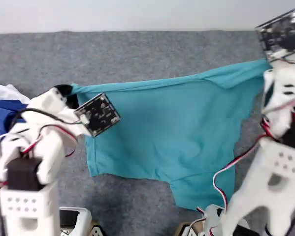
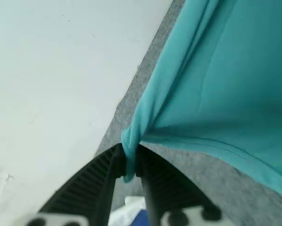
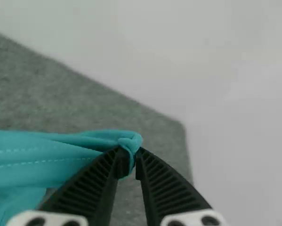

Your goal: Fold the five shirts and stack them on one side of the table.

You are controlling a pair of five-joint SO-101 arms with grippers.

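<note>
Zero folded so far, likely. Pinching the shirt (image 1: 177, 132) by two corners in both jaws. Left: fold it, then the heap (image 1: 2, 110).

Smooth matt cloth shirt (image 1: 177, 128) on rough felt-covered table (image 1: 137, 54).

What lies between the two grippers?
The teal shirt, stretched along one edge: the left gripper pinches one end, the right gripper the other. The high view shows the whole span.
</note>
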